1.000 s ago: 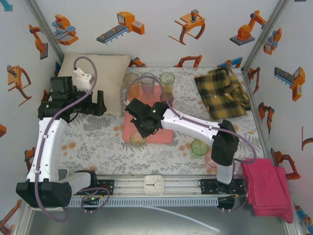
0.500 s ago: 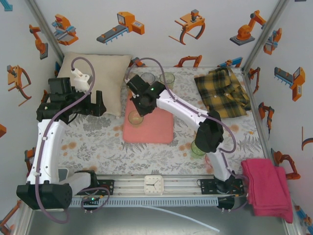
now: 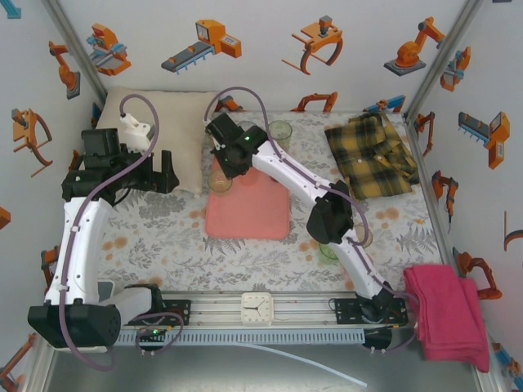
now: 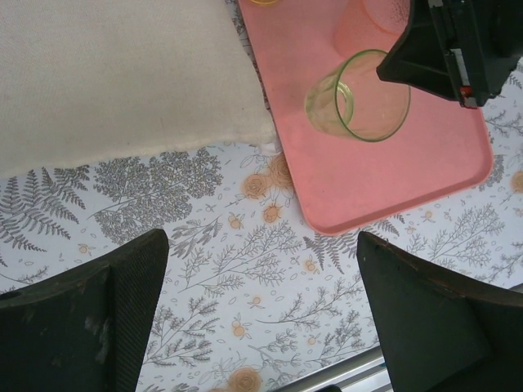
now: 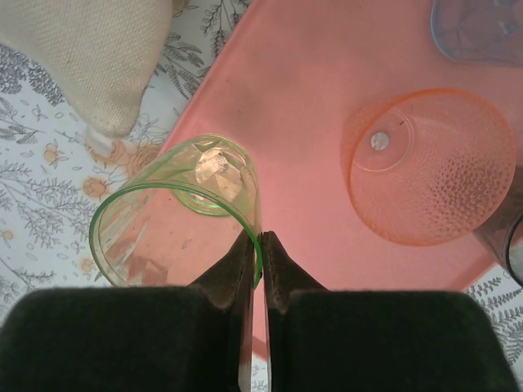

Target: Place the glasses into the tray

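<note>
My right gripper (image 5: 261,242) is shut on the rim of a green glass (image 5: 174,214), one finger inside and one outside. In the top view this green glass (image 3: 219,182) is over the middle of the left side of the salmon-pink tray (image 3: 253,216), under the right gripper (image 3: 226,168). I cannot tell whether its base touches the tray (image 5: 310,90). An orange glass (image 5: 425,163) and a bluish glass (image 5: 482,28) stand on the tray beside it. My left gripper (image 4: 261,327) hangs open over the patterned cloth left of the tray (image 4: 392,175), with nothing between its fingers.
A cream pillow (image 3: 155,122) lies just left of the tray's far corner. A green glass (image 3: 280,131) stands behind the tray. Two glasses (image 3: 329,250) stand near the right arm's elbow. A plaid cloth (image 3: 372,155) lies at far right, a magenta cloth (image 3: 445,314) at near right.
The right arm has carried the green glass from the tray's near-left edge to the middle of its left side. The left arm has not moved.
</note>
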Motion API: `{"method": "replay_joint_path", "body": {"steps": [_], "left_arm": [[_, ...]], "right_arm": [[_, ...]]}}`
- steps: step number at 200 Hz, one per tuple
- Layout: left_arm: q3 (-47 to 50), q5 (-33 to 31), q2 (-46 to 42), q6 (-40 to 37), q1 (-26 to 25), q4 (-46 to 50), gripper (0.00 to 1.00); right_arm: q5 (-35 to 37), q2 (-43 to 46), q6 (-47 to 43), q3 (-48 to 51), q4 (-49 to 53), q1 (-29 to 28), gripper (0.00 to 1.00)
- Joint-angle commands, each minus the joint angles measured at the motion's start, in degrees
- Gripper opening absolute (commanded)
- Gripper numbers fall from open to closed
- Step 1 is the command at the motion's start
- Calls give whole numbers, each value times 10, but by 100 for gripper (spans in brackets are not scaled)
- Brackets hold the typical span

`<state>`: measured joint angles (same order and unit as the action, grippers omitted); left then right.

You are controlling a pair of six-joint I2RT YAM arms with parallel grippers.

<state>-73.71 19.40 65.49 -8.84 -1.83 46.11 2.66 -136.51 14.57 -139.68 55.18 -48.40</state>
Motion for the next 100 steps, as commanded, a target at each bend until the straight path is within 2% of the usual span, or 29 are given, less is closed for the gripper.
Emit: {"method": "replay_joint_path", "body": {"steps": [1, 100], "left_arm": [[-4, 14, 2, 7, 3, 0, 89], [-3, 18, 12, 7, 3, 0, 89]], "right_arm": [[15, -11, -11, -27, -18, 9, 11], [31, -35, -19, -22, -93, 23, 12]]}}
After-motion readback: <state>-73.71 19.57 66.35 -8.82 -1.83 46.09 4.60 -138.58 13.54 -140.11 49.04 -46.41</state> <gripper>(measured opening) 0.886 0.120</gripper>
